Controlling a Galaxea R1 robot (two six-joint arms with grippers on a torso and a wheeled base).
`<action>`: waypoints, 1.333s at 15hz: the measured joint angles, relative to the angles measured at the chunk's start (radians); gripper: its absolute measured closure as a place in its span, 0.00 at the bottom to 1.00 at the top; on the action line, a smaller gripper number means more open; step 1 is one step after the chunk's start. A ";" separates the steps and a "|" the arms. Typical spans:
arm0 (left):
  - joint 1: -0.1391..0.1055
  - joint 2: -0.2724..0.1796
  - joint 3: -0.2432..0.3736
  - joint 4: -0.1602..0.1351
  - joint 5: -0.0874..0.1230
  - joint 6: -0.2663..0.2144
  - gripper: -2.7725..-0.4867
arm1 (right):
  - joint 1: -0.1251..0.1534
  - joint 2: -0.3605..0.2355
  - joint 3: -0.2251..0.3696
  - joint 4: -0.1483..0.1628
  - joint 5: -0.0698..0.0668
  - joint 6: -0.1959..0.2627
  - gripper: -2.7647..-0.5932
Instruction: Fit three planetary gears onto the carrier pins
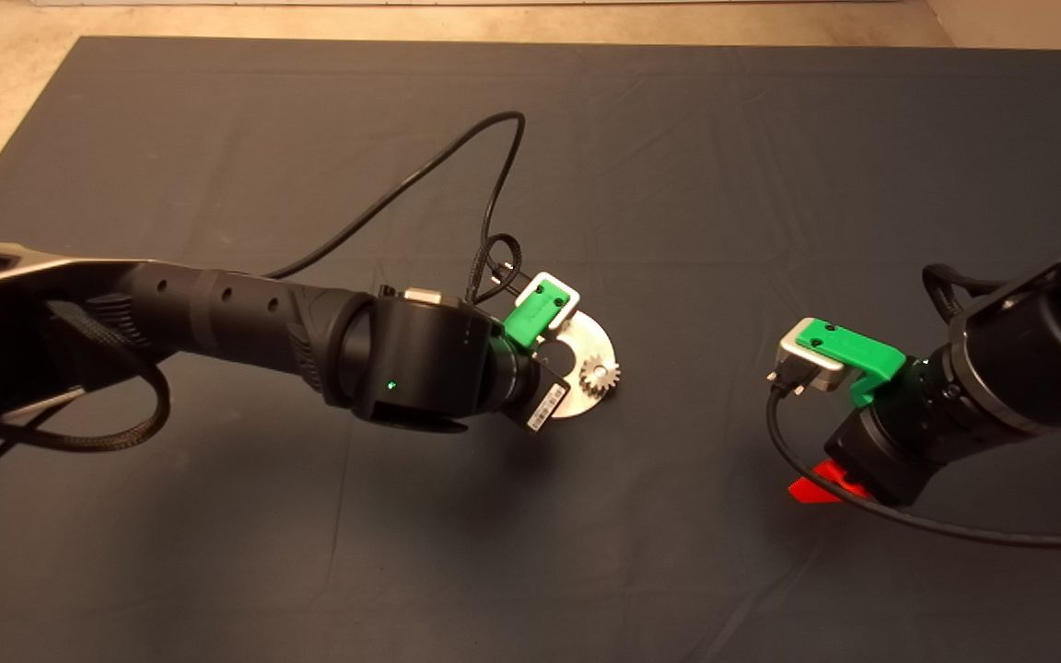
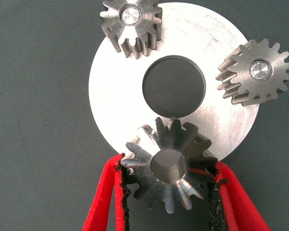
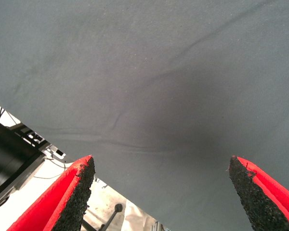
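Third planetary gear (image 2: 166, 173) sits pinched in the left claw (image 2: 168, 185) at the carrier disc (image 2: 111, 91) rim; two gears already sit on pins. Lower it squarely, then let go. Right claw (image 3: 161, 192) waits wide apart over the worktop (image 1: 678, 184).

The head view looks down from above on the dark mat-covered counter (image 1: 678, 138). The left wrist view sits close over the flat round silver disc (image 2: 111, 96) (image 1: 597, 343) — shared with the head view. The right wrist view faces bare mat.
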 joint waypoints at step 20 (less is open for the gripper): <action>0.047 -0.026 -0.010 0.051 -0.003 0.017 0.90 | 0.000 0.000 0.010 0.002 0.000 0.000 0.33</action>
